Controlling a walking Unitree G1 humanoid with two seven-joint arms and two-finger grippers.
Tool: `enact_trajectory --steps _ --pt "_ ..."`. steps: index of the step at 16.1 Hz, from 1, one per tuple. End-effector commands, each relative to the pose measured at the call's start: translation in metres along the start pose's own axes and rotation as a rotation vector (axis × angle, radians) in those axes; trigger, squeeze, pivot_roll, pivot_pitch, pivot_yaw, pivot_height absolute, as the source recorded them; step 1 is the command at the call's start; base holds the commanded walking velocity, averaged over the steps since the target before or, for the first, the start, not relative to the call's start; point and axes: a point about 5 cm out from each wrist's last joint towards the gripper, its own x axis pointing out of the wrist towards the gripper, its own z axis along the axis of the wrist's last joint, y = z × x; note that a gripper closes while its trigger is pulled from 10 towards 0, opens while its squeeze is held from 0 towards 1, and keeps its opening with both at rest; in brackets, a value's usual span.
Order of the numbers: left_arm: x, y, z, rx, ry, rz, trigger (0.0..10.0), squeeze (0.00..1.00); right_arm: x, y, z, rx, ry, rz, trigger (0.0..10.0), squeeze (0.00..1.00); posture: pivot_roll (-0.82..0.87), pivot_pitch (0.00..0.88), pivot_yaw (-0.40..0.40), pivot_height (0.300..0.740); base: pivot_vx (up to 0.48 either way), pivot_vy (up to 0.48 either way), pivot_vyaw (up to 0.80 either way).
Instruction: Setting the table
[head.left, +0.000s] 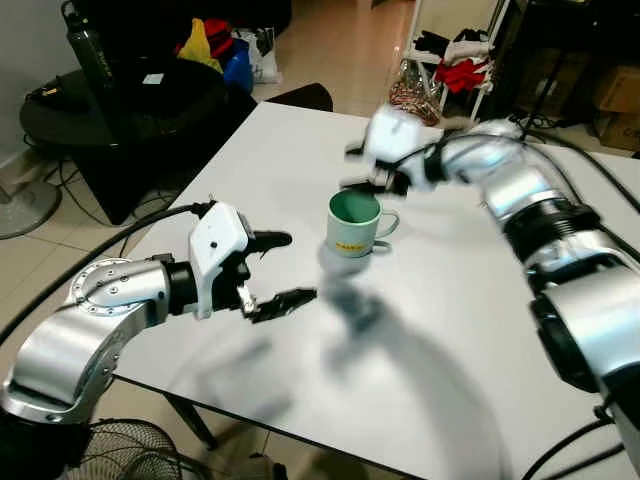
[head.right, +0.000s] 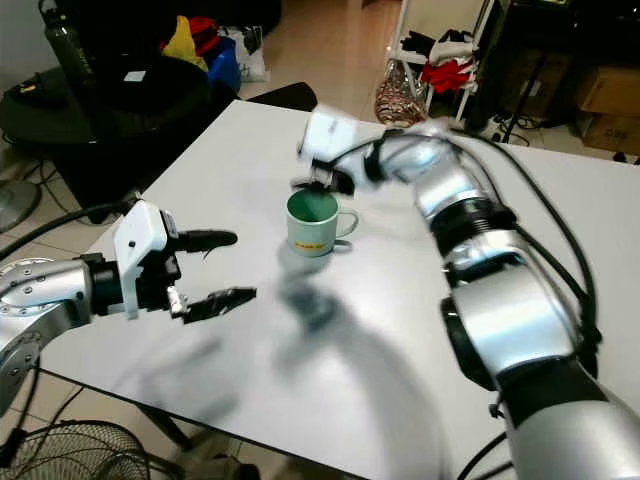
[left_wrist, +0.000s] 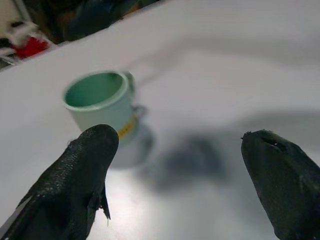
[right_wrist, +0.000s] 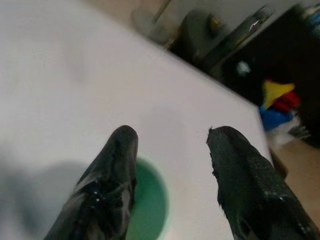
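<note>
Above the green mug (head.left: 352, 223), right end effector (right_wrist: 170, 165) gapes empty; left end effector (head.left: 282, 270) likewise empty, but short of the mug.

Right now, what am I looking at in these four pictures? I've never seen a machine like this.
It is a humanoid robot seen through its own cameras. Two pictures come from its head, looking down at a white table; the other two come from cameras on its wrists, looking along its black fingers. On the table stands one pale green mug, upright, with its handle toward the robot's right. The left gripper hangs over the table short of the mug, fingers open, holding nothing. The right gripper is just above the mug's rim, fingers open; it is blurred, so probably moving. Neither grips the mug.
</note>
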Motion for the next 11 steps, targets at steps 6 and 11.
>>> enact_trajectory --steps 6,11 --pt "0.019 -0.002 -0.003 -0.122 -0.133 0.363 10.0 0.0 -0.068 0.038 0.001 0.439 -0.277 -0.502 10.0 1.0 0.03 0.0 0.069 0.74 0.0 0.0 0.0" --pt "0.018 -0.012 -0.01 -0.158 -0.162 0.6 10.0 0.0 -0.096 0.131 -0.009 0.573 -0.013 -0.891 10.0 0.0 0.03 0.0 0.058 0.74 0.0 0.0 0.0"
